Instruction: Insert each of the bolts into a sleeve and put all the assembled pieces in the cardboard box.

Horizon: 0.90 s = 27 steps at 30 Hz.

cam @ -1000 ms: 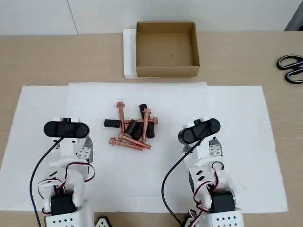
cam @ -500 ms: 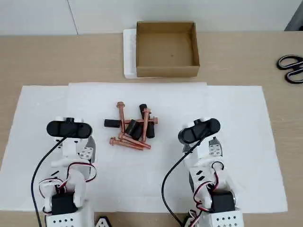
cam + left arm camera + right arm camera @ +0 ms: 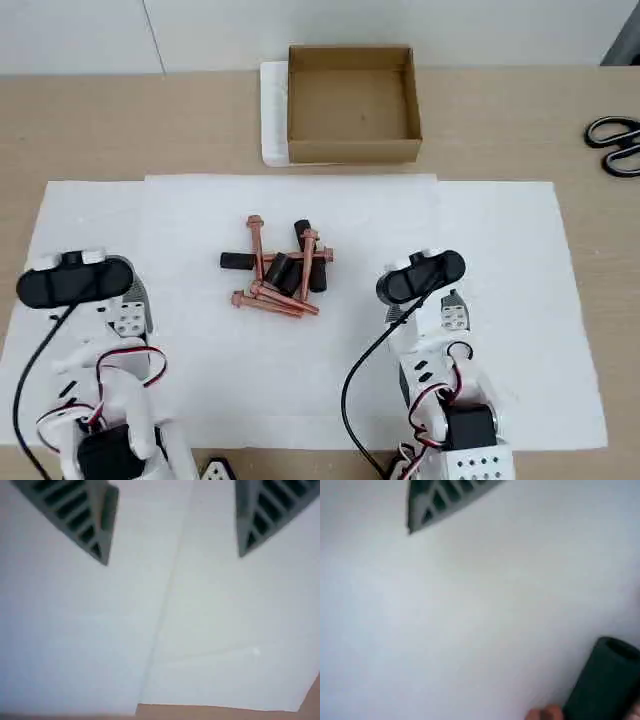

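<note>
Several copper bolts (image 3: 262,250) and black sleeves (image 3: 303,238) lie in a loose pile in the middle of the white paper. The cardboard box (image 3: 351,146) stands behind them, and I see nothing inside it. My left gripper (image 3: 172,556) is open over bare paper, far to the left of the pile, with nothing between its fingers. My right gripper (image 3: 420,278) hangs just right of the pile, open. One of its fingers (image 3: 440,502) shows above the paper, and one black sleeve (image 3: 602,680) with a bit of copper bolt (image 3: 547,714) lies beyond it.
The white paper (image 3: 500,250) covers most of the table between the arms and the box. A white pad (image 3: 272,110) sits under the box's left side. Black scissors (image 3: 615,145) lie at the far right edge. Bare wood (image 3: 225,712) shows past the paper's edge.
My left arm has swung to the left, away from the pile, and now sits near the paper's left edge. The right arm and the pile have not moved.
</note>
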Each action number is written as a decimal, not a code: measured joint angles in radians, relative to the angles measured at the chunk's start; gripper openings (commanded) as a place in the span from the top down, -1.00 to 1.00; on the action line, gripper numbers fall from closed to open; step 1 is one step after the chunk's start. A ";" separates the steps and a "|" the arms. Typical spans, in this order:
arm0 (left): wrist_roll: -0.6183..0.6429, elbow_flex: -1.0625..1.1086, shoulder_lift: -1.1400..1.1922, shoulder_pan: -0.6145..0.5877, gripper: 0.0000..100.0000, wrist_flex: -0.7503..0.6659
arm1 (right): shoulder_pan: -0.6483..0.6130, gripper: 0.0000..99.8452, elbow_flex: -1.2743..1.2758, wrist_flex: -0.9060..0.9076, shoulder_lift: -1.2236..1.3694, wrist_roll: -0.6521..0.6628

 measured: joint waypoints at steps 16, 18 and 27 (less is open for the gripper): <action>0.017 -0.884 1.069 -0.015 0.68 0.264 | 0.003 0.54 -0.037 -0.092 0.000 0.025; 0.055 -0.937 1.175 -0.015 0.68 0.281 | 0.000 0.54 -0.114 -0.117 0.000 0.097; 0.098 -0.965 1.270 -0.015 0.68 0.284 | 0.000 0.54 -0.471 -0.497 -0.003 0.347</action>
